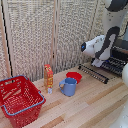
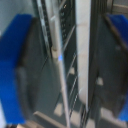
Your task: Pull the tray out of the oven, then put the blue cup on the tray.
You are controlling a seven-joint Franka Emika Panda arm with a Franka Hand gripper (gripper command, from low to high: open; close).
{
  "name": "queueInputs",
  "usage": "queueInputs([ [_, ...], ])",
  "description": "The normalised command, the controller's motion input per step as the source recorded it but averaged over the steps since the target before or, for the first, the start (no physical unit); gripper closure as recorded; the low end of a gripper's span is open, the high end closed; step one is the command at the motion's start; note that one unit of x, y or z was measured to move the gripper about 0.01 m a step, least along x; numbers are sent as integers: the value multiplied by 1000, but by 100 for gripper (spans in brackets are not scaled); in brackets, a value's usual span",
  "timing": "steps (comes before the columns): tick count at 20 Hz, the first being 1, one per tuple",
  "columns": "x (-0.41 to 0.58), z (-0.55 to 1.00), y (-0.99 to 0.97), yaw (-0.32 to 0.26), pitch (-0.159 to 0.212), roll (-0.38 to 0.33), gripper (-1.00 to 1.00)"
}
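Note:
The black oven (image 1: 121, 50) stands at the exterior view's right edge, mostly cut off. The tray (image 1: 115, 65), a dark wire rack, shows at the oven's mouth above the lowered slatted door flap (image 1: 94, 73). My gripper (image 1: 98, 62) hangs at the tray's front edge. The blurred wrist view shows the tray's thin bars (image 2: 60, 55) running between my two blue fingers (image 2: 12, 75), which stand wide apart, so my gripper (image 2: 65, 65) is open. The blue cup (image 1: 69, 86) stands upright on the wooden table, well away from the gripper toward the exterior view's left, its handle pointing left.
A red bowl (image 1: 74, 76) sits just behind the cup. An orange box (image 1: 48, 76) stands upright to its left, with a small white item at its foot. A red basket (image 1: 19, 100) fills the near left corner. A slatted screen backs the table (image 1: 95, 105).

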Motion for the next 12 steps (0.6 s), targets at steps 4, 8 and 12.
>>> queueInputs([
  [4,-46,172,-453,45,20,54,100],
  [8,-19,203,-251,7,1,40,100],
  [12,64,146,-77,-46,12,17,100],
])
